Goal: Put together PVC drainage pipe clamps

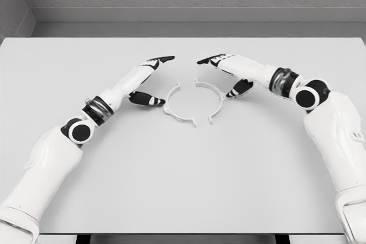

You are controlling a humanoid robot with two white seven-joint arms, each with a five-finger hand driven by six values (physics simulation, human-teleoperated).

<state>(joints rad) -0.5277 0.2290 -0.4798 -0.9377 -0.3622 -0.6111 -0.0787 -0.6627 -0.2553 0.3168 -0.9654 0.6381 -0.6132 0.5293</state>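
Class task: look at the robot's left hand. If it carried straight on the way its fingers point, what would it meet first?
Probably the right hand: the left hand points right and slightly away, passing beyond both clamp halves. Depth is unclear.

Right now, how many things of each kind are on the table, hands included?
Clamp halves: 2, the left clamp half and the right clamp half, lying apart with open sides facing.
Hands: 2, the left hand and the right hand, both open, holding nothing.
Total: 4, on the table.
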